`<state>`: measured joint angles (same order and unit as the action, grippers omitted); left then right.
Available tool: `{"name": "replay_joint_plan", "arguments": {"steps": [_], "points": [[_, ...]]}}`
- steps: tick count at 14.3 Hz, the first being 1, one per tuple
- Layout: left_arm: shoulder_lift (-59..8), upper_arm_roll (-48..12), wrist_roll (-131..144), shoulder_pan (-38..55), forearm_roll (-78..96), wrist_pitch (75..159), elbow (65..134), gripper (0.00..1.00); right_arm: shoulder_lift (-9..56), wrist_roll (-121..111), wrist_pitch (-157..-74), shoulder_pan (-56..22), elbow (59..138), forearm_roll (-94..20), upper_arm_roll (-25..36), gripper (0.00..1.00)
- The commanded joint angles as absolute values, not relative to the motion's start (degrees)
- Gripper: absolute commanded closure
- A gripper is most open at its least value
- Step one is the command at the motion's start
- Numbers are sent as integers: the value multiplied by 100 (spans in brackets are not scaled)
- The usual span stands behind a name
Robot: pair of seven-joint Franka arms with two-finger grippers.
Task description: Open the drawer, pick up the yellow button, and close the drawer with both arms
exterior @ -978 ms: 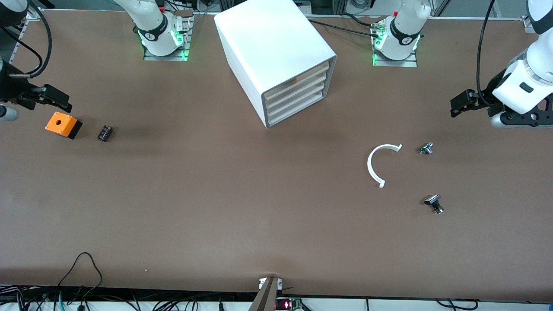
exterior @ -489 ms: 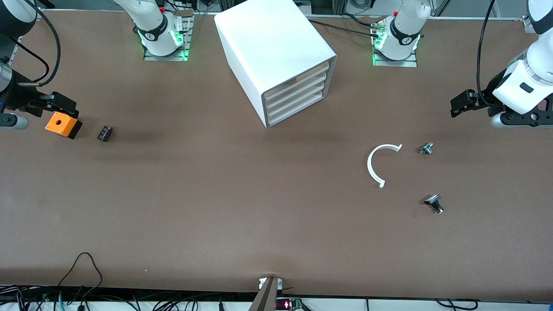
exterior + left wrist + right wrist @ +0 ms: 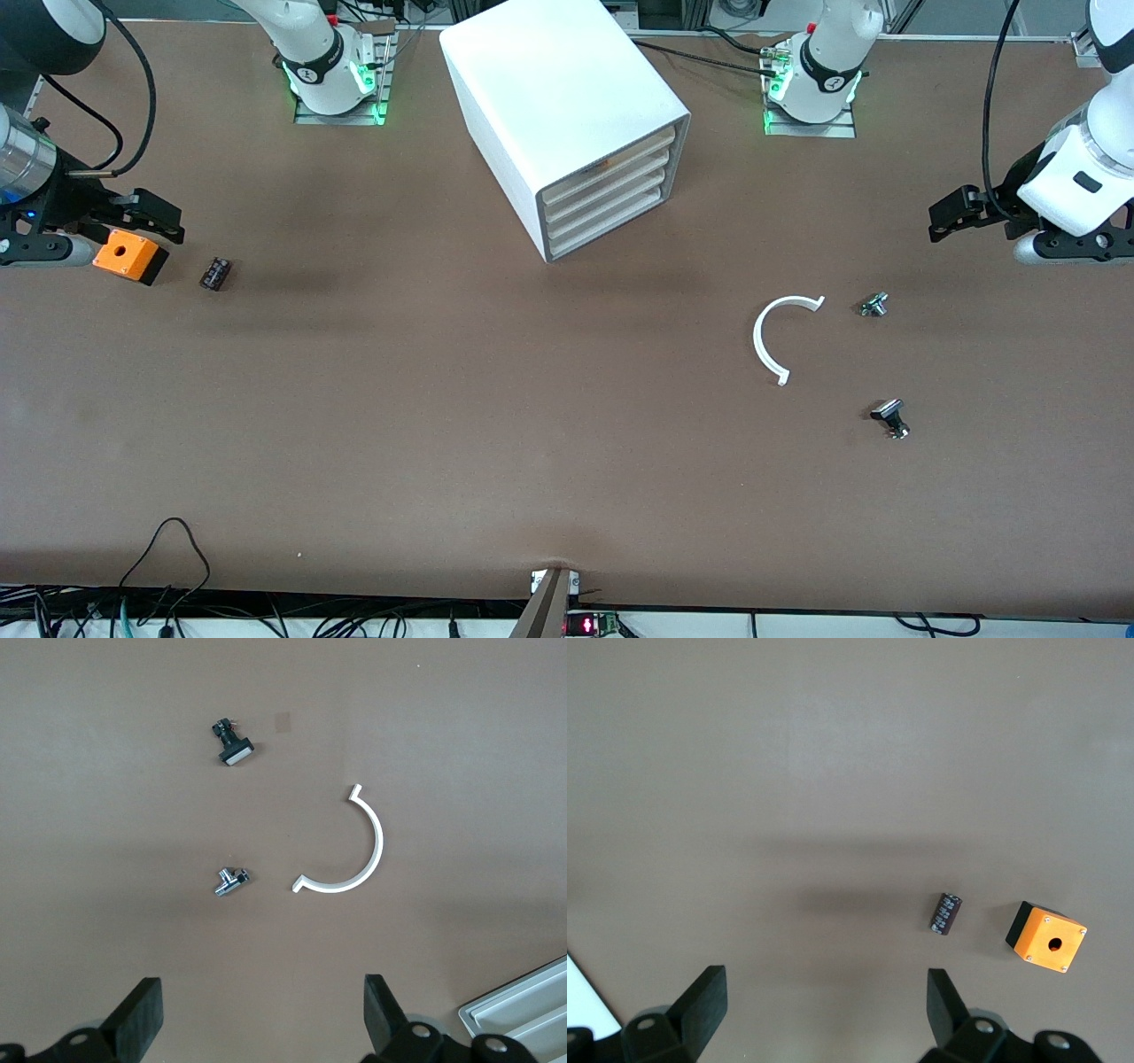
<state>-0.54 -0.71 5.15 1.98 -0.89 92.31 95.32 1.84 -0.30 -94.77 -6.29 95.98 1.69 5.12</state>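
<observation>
The white cabinet [image 3: 567,106] stands at the table's middle, near the arms' bases. Its topmost drawer [image 3: 611,149] is shut. The button is hidden; only a tiny orange speck shows at that drawer's front. My right gripper [image 3: 159,220] is open and empty above the table at the right arm's end, just over an orange box; its own view shows its fingers wide apart [image 3: 824,1001]. My left gripper [image 3: 952,214] is open and empty above the table at the left arm's end [image 3: 261,1010]. A corner of the cabinet's drawers [image 3: 523,1010] shows in the left wrist view.
An orange box with a hole [image 3: 128,254] [image 3: 1046,936] and a small black part [image 3: 214,273] [image 3: 945,913] lie at the right arm's end. A white arc [image 3: 780,337] [image 3: 350,850], a silver part [image 3: 873,305] [image 3: 232,881] and a black-and-silver part [image 3: 890,417] [image 3: 232,744] lie toward the left arm's end.
My right gripper has moved toward the table's middle, now over the orange box's edge. My left gripper has shifted only slightly. The drawer stays shut.
</observation>
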Motion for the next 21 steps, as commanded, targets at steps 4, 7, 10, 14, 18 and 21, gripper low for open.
{"name": "replay_joint_plan", "arguments": {"steps": [4,7,10,14,18,21], "points": [[0,-132,483,70,96,9158,9510,0,272,-789,-9264,-650,9457,193,519,0],[0,-132,475,44,97,9176,9545,0,264,-774,-9264,-668,9440,141,484,0],[-70,-132,509,35,88,9202,9615,0,211,-747,-9246,-659,9431,158,203,0],[-97,-175,475,17,97,8966,9982,0,228,-668,-8798,-668,9220,193,79,0],[-228,-553,527,17,97,8719,10327,0,237,-650,-8877,-677,9193,325,-35,0],[-474,-562,440,18,367,8754,10800,0,255,-642,-8877,-703,9149,360,-70,0]]}}
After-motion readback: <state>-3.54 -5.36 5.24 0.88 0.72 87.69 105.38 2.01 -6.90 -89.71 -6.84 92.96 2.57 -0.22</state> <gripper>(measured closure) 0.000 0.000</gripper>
